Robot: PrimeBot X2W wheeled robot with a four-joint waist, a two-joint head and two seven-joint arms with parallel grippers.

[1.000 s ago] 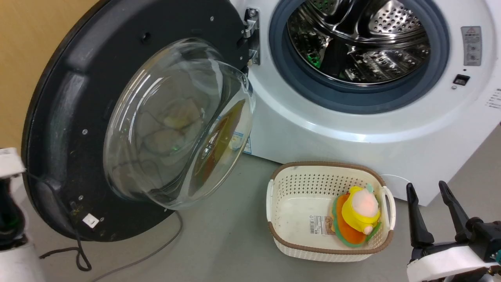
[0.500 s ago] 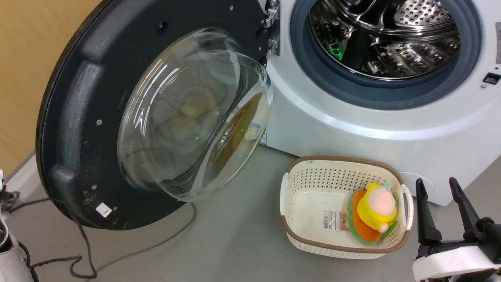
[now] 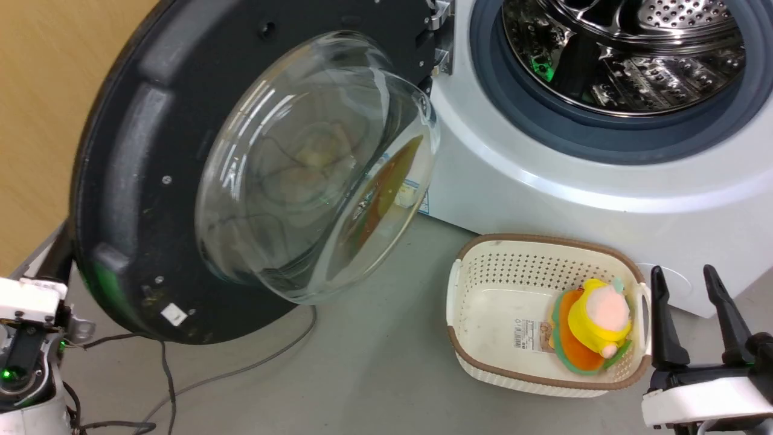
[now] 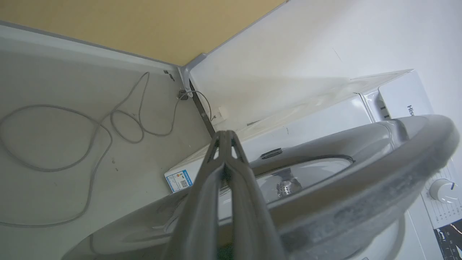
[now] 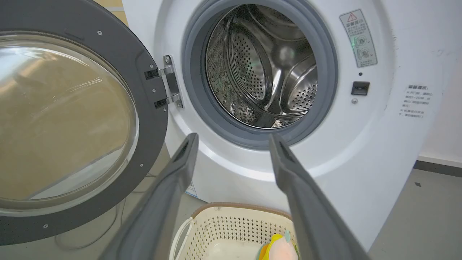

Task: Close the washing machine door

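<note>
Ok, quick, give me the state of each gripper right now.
Left gripper: closed, holding nothing.
Right gripper: open, holding nothing.

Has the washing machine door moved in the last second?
No. Against the washing machine, the door stands at the same angle; only the camera shifted.

The white front-loading washing machine (image 3: 543, 199) is cut off at the top edge; its grey warning sticker (image 5: 358, 38) looks unreadably small.

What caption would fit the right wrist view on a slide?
Open right gripper facing the washing machine, with the washing machine door wide open and a cream basket in front.
</note>
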